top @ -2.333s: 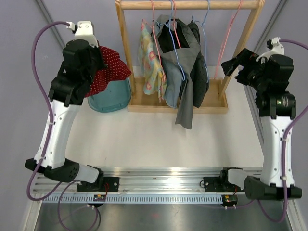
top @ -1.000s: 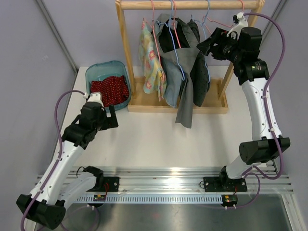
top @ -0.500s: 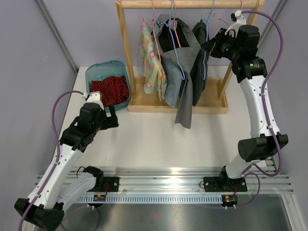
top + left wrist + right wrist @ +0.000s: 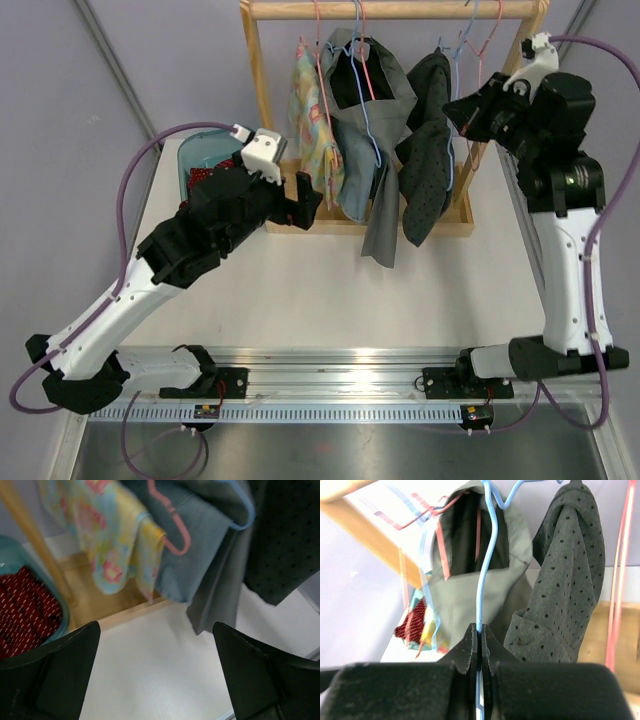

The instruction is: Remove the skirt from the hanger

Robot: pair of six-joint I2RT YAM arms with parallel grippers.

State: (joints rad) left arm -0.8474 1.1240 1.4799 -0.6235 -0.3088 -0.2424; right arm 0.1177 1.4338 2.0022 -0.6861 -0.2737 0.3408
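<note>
Right gripper [image 4: 479,630] is pinching the blue hanger [image 4: 486,555] wire, jaws closed on it. Dotted grey skirt [image 4: 425,165] is hanging off that hanger, toward the 3 o'clock end of the wooden rack [image 4: 259,110]. Left gripper [image 4: 305,195] is hovering spread wide, holding nothing, at the skirt's 9 o'clock.

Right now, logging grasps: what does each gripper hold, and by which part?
The right gripper is shut on the blue hanger, pinching its thin wire below the hook. The left gripper is open and holds nothing.
</note>
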